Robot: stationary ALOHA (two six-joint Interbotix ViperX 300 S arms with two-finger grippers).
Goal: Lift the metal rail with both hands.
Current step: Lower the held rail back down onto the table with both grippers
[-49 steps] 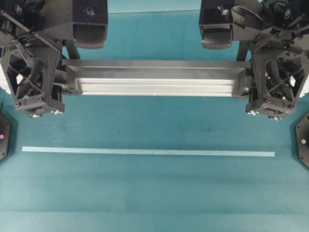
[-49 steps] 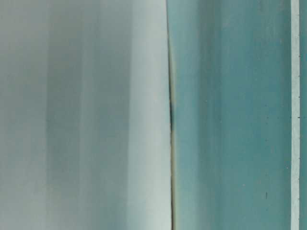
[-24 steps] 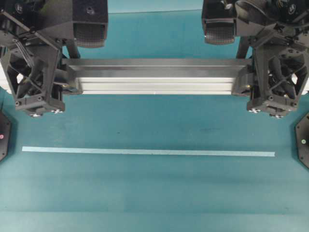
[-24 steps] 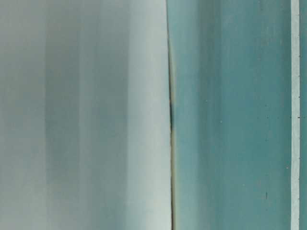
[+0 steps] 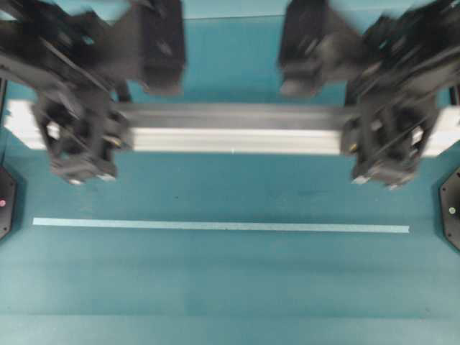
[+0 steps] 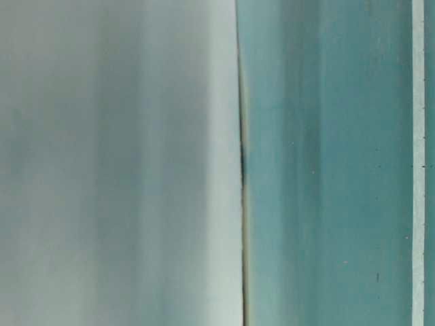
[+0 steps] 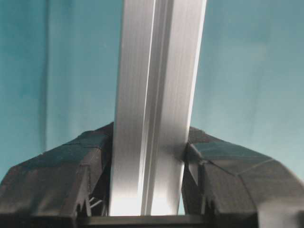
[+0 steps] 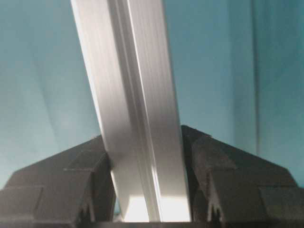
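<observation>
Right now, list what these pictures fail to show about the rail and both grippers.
- Overhead: left gripper and right gripper are motion-blurred; their fingertips cannot be made out, and they cover parts of the metal rail.
- Table-level: a blurred pale mass fills the left half, hiding both grippers.
- Wrist views: the rail's near end is cut off by the bottom edge.

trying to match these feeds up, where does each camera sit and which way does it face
Overhead exterior: above, facing down on the teal table, metal rail, tape strip; left pincer and right pincer show, blurred.
Table-level exterior: very close, only blurred pale and teal surfaces; no robot parts.
Left wrist: looks along the rail between its own fingers.
Right wrist: same view, its own fingers.
Shared: both wrist views and the overhead show the gripped rail.
</observation>
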